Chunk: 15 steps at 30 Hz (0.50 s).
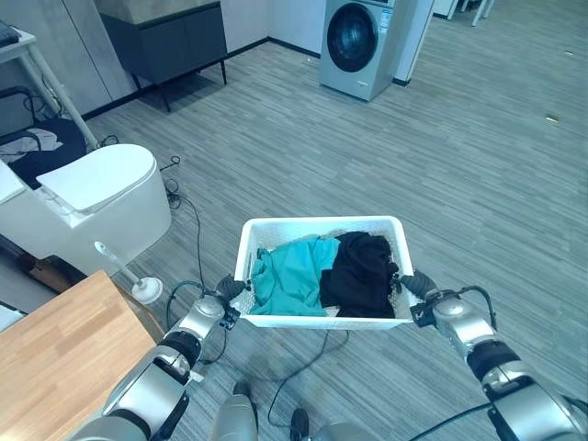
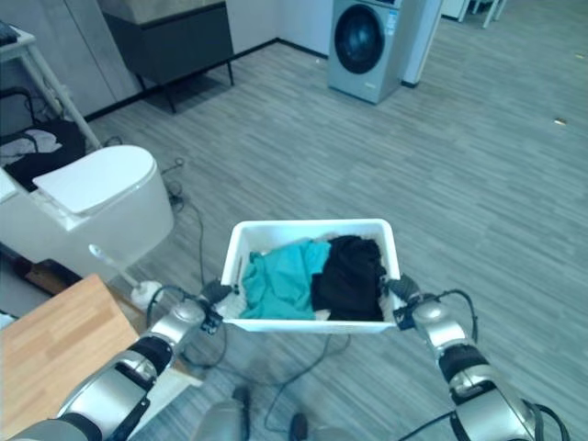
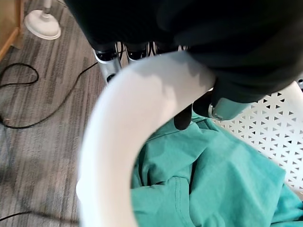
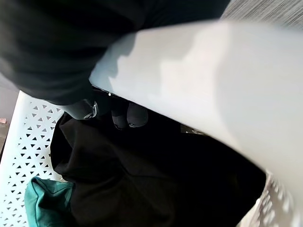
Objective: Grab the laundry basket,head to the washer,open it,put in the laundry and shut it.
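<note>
Left eye view: you have the basket point(image 1: 317, 234) held off the floor, left hand point(image 1: 230, 289) and right hand point(image 1: 418, 283) each with fingers curled over a side rim. Teal cloth point(image 1: 292, 274) and black cloth point(image 1: 363, 271) lie inside. Washer point(image 1: 356, 44) stands far ahead.

— Where do we have the basket point(image 1: 276, 233)?
— Between our hands: left hand point(image 1: 229, 288) and right hand point(image 1: 416, 284) curl on its side rims.
— Inside?
— Teal cloth point(image 1: 289, 275) beside black cloth point(image 1: 362, 272). The washer point(image 1: 357, 44) stands well beyond the basket.
</note>
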Tool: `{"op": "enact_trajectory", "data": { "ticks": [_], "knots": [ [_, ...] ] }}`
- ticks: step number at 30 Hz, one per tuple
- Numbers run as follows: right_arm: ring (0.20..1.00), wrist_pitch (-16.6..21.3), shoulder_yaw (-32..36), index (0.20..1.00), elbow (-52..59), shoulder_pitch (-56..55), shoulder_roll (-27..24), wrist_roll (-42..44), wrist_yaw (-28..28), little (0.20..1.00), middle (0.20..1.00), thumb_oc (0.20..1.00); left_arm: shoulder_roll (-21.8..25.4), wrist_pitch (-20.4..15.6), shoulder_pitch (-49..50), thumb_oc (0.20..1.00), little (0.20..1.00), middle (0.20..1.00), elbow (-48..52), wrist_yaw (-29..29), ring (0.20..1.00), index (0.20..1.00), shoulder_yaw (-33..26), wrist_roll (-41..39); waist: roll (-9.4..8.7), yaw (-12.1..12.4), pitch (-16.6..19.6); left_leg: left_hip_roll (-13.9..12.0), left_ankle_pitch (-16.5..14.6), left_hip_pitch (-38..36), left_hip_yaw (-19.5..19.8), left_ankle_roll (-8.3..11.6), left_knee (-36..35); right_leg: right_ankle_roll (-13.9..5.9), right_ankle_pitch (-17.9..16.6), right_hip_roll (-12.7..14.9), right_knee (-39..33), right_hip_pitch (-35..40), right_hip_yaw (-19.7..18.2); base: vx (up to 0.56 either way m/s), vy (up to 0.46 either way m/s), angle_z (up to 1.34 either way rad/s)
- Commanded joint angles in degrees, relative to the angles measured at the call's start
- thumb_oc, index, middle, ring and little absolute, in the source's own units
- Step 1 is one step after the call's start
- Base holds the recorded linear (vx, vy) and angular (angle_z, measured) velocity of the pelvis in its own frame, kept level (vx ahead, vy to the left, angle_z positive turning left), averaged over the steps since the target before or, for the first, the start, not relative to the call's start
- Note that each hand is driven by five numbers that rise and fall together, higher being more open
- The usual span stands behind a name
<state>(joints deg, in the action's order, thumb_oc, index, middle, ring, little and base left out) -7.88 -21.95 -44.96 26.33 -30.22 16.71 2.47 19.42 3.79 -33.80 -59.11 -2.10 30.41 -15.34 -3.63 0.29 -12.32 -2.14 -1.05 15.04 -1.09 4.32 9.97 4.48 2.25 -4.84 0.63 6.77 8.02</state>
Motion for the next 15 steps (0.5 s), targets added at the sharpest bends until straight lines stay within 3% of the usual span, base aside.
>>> {"op": "enact_trajectory", "data": {
  "ticks": [1,6,7,8,9,10,11,12,15],
  "knots": [
    [0.200,5.7,4.0,0.200,4.9,-0.3,-3.6,1.5,-1.4,0.200,0.200,0.200,-1.0,-3.5,-7.6,0.200,0.200,0.200,0.5,-1.4,0.200,0.200,2.3,-0.4,2.96,2.8,1.6,0.7,6.9,-2.2,4.4,-1.38,-7.8,-6.78,3.4,2.7,4.1,-1.2,-4.4,0.20,0.055,-0.08],
    [0.200,5.4,4.1,0.200,4.2,-0.8,-2.4,0.7,-1.1,0.200,0.200,0.200,-0.5,-3.9,-6.2,0.200,0.200,0.200,1.3,-1.1,0.200,0.200,2.3,-0.5,3.52,3.8,3.0,1.2,7.4,-2.6,4.1,-1.93,-5.2,-7.19,6.1,3.3,4.6,2.6,-7.2,0.38,0.165,-0.25],
    [0.200,5.5,4.0,0.200,3.6,-0.7,-2.1,0.6,-0.9,0.200,0.200,0.200,-0.2,-4.0,-5.8,0.200,0.200,0.200,1.3,-1.2,0.200,0.200,2.1,-0.3,3.31,4.2,3.7,2.1,6.4,-2.4,4.8,-2.31,-3.5,-7.40,6.6,3.8,6.1,3.0,-8.2,0.44,0.235,-0.46],
    [0.200,5.3,4.6,0.200,3.4,-1.4,-1.4,0.3,-0.7,0.200,0.200,0.200,0.6,-3.9,-4.6,0.200,0.200,0.200,2.0,-0.9,0.200,0.200,1.7,-0.1,2.85,4.7,4.8,3.2,3.5,-3.9,4.2,-3.97,-1.7,-8.68,6.9,4.9,11.7,2.7,-8.6,0.55,0.300,-0.58],
    [0.200,5.2,4.9,0.200,3.4,-1.7,-1.1,-0.1,-0.4,0.200,0.200,0.200,1.0,-3.9,-4.3,0.200,0.200,0.200,2.5,-1.0,0.200,0.200,1.6,-0.1,2.49,4.8,4.8,3.5,2.0,-5.0,3.1,-5.04,-0.5,-9.81,5.2,5.6,18.0,1.1,-8.5,0.38,0.209,-0.68],
    [0.200,5.2,4.9,0.200,3.4,-1.7,-1.1,-0.1,-0.4,0.200,0.200,0.200,1.0,-3.8,-4.3,0.200,0.200,0.200,2.5,-1.0,0.200,0.200,1.6,-0.1,2.58,4.9,5.0,3.4,2.1,-4.8,3.1,-5.01,-0.6,-9.79,5.1,5.5,18.0,0.9,-8.6,0.23,0.142,-0.53],
    [0.200,5.0,5.1,0.200,3.2,-1.6,-0.7,-0.3,-0.2,0.200,0.200,0.200,1.3,-3.8,-4.1,0.200,0.200,0.200,2.8,-1.1,0.200,0.200,1.3,-0.2,2.41,4.5,4.6,3.7,0.5,-6.0,2.0,-6.02,0.6,-11.29,1.7,6.3,24.7,-1.3,-8.4,0.25,0.186,-0.39],
    [0.200,4.7,5.0,0.200,3.3,-1.2,-0.3,-0.9,0.0,0.200,0.200,0.200,1.8,-3.7,-3.6,0.200,0.200,0.200,2.8,-1.1,0.200,0.200,0.8,0.1,3.34,3.7,4.1,3.2,-1.0,-9.1,0.5,-7.25,0.2,-13.72,-2.8,7.1,33.1,-6.0,-6.5,0.25,0.187,-0.29],
    [0.200,4.7,5.0,0.200,2.9,-0.6,0.1,-1.2,0.1,0.200,0.200,0.200,1.7,-3.5,-3.8,0.200,0.200,0.200,2.3,-1.0,0.200,0.200,0.8,0.2,4.17,3.1,3.5,3.2,-2.1,-12.2,-0.6,-7.93,-0.3,-14.03,-4.1,9.3,37.2,-9.4,-3.6,0.24,0.161,-0.29]
  ]
}}
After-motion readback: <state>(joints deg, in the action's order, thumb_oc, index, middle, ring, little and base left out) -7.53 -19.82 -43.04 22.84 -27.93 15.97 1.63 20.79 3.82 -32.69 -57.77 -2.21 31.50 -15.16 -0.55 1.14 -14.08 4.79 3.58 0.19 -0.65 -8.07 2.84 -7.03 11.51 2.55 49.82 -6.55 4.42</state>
